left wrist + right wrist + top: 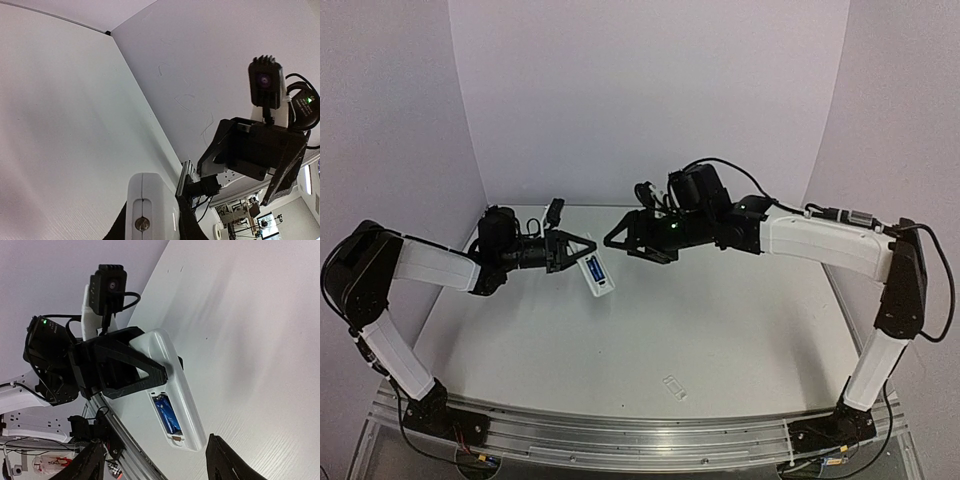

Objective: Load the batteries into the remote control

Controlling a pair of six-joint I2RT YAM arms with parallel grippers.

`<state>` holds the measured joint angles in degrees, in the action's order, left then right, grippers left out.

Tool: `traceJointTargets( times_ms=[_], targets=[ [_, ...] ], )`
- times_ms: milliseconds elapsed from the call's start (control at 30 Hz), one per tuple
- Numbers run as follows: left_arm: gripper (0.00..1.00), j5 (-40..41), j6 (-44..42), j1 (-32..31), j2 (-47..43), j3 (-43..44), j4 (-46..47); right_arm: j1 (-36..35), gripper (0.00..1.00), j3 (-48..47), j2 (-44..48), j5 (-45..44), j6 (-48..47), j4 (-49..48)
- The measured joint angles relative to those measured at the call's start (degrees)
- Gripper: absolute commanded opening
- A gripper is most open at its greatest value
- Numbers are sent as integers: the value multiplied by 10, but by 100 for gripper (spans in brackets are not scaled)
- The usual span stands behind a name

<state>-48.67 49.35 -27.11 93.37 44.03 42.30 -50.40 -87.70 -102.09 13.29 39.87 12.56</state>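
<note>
The white remote control [601, 274] hangs above the table's far middle, and my left gripper [586, 254] is shut on its upper end. In the right wrist view the remote control [182, 407] shows its back with the compartment uncovered. The blue batteries [166, 413] lie inside it. One black left finger [142, 374] presses the remote's back. My right gripper [157, 467] is open just off the remote's upper part, with nothing between its fingers. From the top it [618, 240] sits right of the remote. The left wrist view shows the remote's end [150, 200] between my fingers.
A small clear rectangular cover piece [673, 386] lies on the white table [740, 330] near the front, right of centre. The aluminium rail [620, 440] with both arm bases runs along the near edge. White walls close in the back and sides.
</note>
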Motion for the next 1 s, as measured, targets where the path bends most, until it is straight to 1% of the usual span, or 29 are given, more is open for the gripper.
traceJointTargets(
  times_ms=[167,300,433,767,1000],
  targets=[
    [0,0,8,0,-4,0,10,6,67,-3,-39,63,49,-9],
    [0,-1,29,0,-4,0,38,9,68,-6,-65,84,88,-14],
    [0,-2,39,-1,-5,0,58,10,68,-6,-72,91,118,-27],
    [0,-1,47,-2,-9,-14,68,11,68,-3,-76,99,175,-105],
    [0,3,46,-2,-9,-14,68,13,62,-4,-95,106,195,-122]
  ],
)
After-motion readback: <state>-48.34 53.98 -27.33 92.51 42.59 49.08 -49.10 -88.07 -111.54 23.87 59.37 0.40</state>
